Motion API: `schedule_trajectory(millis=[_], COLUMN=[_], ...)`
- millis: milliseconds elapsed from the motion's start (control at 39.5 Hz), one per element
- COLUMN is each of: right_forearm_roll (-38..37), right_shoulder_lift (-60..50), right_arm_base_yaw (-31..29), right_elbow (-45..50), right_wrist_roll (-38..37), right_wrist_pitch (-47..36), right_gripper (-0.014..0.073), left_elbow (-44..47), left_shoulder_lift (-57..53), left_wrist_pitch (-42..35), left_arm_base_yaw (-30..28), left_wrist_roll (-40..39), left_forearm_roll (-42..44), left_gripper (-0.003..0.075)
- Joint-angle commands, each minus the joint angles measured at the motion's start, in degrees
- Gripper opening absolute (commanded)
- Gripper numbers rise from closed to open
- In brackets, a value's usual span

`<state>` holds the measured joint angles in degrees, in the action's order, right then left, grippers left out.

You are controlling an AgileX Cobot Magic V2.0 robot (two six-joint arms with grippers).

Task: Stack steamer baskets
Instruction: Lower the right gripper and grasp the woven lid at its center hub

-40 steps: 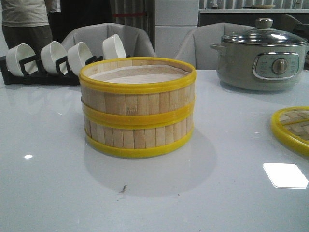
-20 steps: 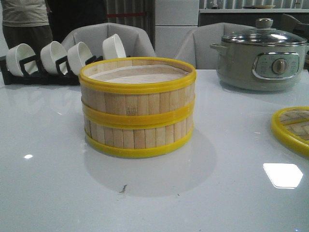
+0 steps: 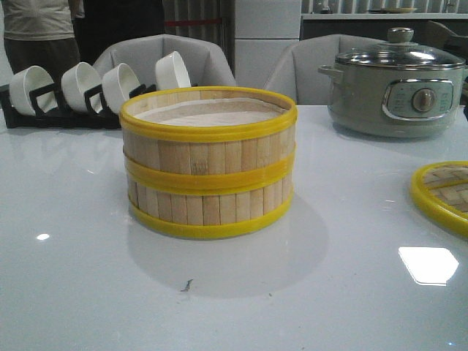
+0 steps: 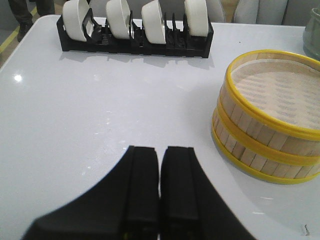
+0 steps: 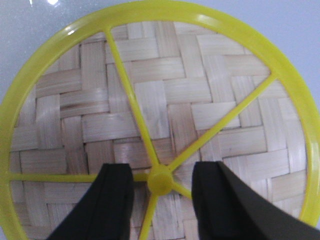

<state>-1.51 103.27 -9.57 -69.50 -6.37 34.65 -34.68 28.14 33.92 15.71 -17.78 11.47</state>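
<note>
White tabletop (image 3: 80, 292) holds stacked steamer baskets (image 4: 267, 125) beside closed left fingers (image 4: 142, 190).

The steamer baskets (image 3: 208, 164) have walls of matt pale bamboo slats bound by smooth, glossy yellow plastic rims, with a dull paper liner (image 4: 277, 87) inside the upper one. The table (image 3: 80, 278) is a glossy white surface that mirrors the lights, and the lid (image 5: 160, 125) at the right is flat woven bamboo strip, matt and lightly grained, under shiny yellow plastic spokes and rim. At the far right the pot (image 3: 398, 91) looks smooth enamelled grey-green with a clear glass lid, the bowls (image 4: 137, 20) at the far left are glossy white ceramic in a matt black rack (image 4: 135, 42), and both grippers' fingers (image 4: 142, 190) are matt black plastic.
</note>
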Motion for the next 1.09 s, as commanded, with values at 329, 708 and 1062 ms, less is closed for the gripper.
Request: schedule_trajectory(millis=[329,708,1062], right_forearm_roll=[0.59,0.89,0.89], right_shoulder_lift=[-1.32,-0.82,-0.70], right_arm_base_yaw=[-0.26,-0.26,-0.21], right_elbow=[-1.98,-2.05,-2.11], right_wrist_roll=[0.41,0.41,0.41], right_wrist_pitch=[-1.87,-1.64,-1.01], right_gripper=[0.0393,0.0279,0.0049], left_elbow=[-1.52,-1.52,-1.52], left_shoulder_lift=[0.23,0.23,0.23], left_wrist_pitch=[-4.41,-4.41,-4.41], left_arm_base_yaw=[-0.25,-0.25,-0.25], left_wrist_roll=[-0.51,-0.51,-0.51], left_forearm_roll=[0.13,0.13,0.13], left_gripper=[0.0094,0.0094,0.0094])
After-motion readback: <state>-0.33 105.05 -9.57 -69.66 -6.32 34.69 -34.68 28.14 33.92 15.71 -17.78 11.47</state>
